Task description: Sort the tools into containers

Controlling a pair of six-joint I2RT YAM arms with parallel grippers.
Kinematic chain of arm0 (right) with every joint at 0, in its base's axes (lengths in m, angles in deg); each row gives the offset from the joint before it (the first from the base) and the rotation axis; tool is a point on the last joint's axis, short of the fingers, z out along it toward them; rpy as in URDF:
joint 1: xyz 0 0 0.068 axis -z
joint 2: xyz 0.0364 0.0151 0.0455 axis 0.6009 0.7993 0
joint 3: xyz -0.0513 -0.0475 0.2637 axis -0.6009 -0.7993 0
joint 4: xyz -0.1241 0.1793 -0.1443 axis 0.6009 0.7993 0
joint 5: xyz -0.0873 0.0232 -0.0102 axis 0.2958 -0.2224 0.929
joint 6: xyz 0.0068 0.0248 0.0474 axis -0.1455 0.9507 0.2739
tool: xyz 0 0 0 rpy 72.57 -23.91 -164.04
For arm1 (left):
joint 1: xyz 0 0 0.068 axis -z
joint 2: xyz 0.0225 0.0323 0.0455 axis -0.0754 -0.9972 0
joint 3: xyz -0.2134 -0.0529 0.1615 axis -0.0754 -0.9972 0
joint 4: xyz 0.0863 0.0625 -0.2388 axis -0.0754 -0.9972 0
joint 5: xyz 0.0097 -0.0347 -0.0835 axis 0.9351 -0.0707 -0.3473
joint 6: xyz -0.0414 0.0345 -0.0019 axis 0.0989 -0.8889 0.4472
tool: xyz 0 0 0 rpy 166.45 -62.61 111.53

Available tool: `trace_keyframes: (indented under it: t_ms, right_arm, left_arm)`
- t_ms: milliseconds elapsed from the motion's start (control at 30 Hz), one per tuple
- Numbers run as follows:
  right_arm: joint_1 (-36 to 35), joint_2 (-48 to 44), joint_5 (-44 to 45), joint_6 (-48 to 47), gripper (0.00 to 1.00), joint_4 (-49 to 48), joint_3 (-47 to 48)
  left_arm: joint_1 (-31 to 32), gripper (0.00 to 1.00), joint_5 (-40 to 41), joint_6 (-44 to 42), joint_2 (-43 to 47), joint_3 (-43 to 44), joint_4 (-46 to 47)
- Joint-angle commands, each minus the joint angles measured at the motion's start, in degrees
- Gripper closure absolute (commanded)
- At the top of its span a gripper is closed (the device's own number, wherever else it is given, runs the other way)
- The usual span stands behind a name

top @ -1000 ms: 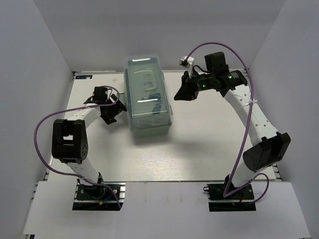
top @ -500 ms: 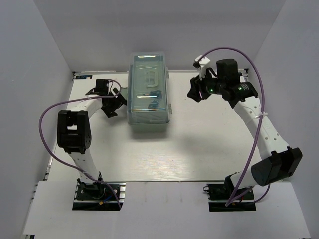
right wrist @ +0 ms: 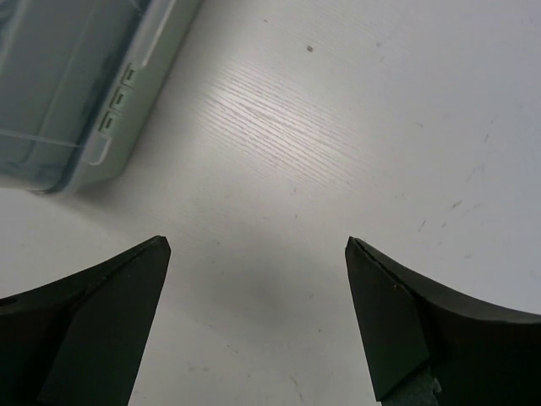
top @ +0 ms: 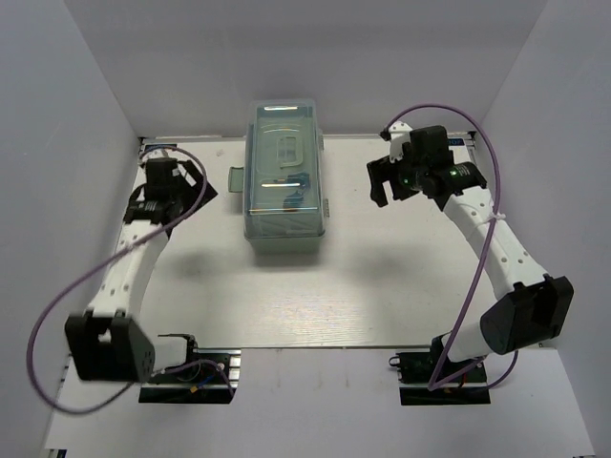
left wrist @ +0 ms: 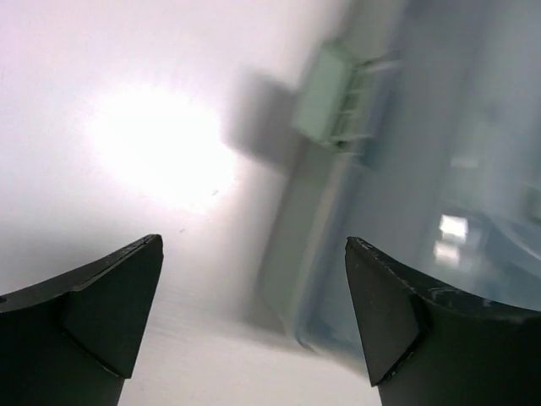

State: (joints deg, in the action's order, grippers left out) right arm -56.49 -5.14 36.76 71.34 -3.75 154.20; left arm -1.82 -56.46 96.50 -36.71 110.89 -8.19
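Observation:
The containers show as one closed toolbox (top: 284,181) with a clear lid, standing straight at the back middle of the table. Through the lid a blue shape (top: 294,199) is dimly visible; the tools cannot otherwise be made out. My left gripper (top: 194,183) hangs open to the left of the box, apart from it. The left wrist view shows the box's side with a pale green latch (left wrist: 326,103) beyond the open left gripper (left wrist: 254,244). My right gripper (top: 379,186) is open to the right of the box. The right gripper (right wrist: 258,242) is over bare table, with the box corner (right wrist: 76,76) at upper left.
White walls close in the table (top: 382,277) on the left, back and right. The arm bases (top: 186,367) stand at the near edge. Purple cables (top: 473,277) loop off both arms.
The toolbox went from skewed to straight and slid back a little. My right gripper opened and drew away to the right. My left arm swung back to the left, away from the box.

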Motion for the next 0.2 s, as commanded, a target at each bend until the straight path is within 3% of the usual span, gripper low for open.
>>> trace_keyframes:
  t_ms: [0,167]
  right_arm:
    - [0.04,0.90,7.41,5.21,0.10,2.65,0.62]
    - [0.13,-1.64,7.00,8.02,0.10,2.40,-2.35]
  left_arm:
    - [0.75,0.01,-5.62,-9.27,10.87,-2.04,4.81]
    - [0.75,0.01,-20.49,-18.42,18.61,-1.44,6.93]
